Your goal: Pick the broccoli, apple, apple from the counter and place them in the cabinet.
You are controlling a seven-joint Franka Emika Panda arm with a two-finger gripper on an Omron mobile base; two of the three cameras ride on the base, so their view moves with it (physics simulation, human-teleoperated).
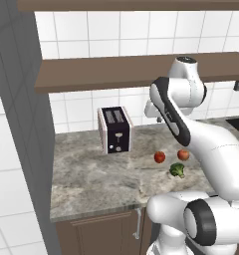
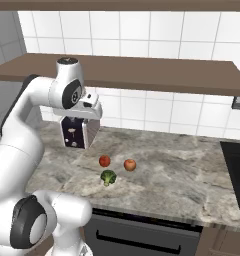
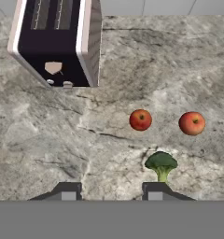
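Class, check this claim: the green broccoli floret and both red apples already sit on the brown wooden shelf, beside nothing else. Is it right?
Not right. The green broccoli floret and both red apples lie on the grey marbled counter, as the right base view shows; the brown wooden shelf holds none of them.

A toaster (image 1: 115, 129) with a dark front panel, pale sides and two top slots stands upright at centre left of the left base view, and appears at upper left of the hand view (image 3: 55, 42). White wall tiles (image 2: 157, 30) fill the upper background. A brown cupboard door (image 1: 99, 234) with a metal handle (image 1: 137, 224) occupies the bottom centre of the left base view.
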